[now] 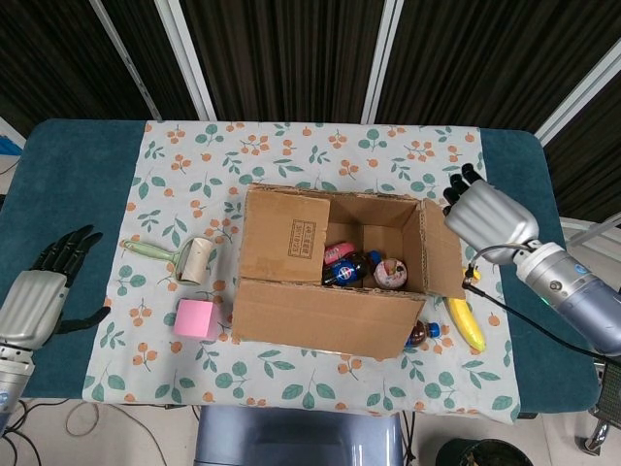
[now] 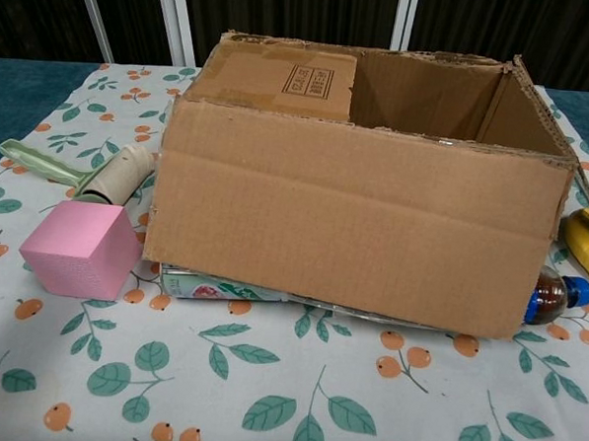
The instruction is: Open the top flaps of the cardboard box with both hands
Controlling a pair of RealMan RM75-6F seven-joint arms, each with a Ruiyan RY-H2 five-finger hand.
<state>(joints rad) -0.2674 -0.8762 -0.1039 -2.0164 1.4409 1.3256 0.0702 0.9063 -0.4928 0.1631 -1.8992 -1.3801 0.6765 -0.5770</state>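
Note:
The cardboard box [image 1: 325,316] stands mid-table on the flowered cloth. Its left flap [image 1: 286,236] lies flat over the opening, printed side up. The right flap [image 1: 441,250] is folded outward and slopes down past the right wall. The front flap hangs down the near side. My right hand [image 1: 488,217] hovers just right of the right flap with nothing in it and its fingers apart, pointing to the far side. My left hand [image 1: 41,289] rests open at the table's left edge, far from the box. The chest view shows the box [image 2: 354,219] and its left flap [image 2: 282,77], but no hands.
Bottles and cans [image 1: 364,270] lie inside the box. A banana [image 1: 464,325] and a bottle [image 1: 425,332] lie at its right front corner. A pink cube [image 1: 198,317] and a lint roller [image 1: 184,258] sit to its left. A flat carton [image 2: 222,286] pokes out under the box.

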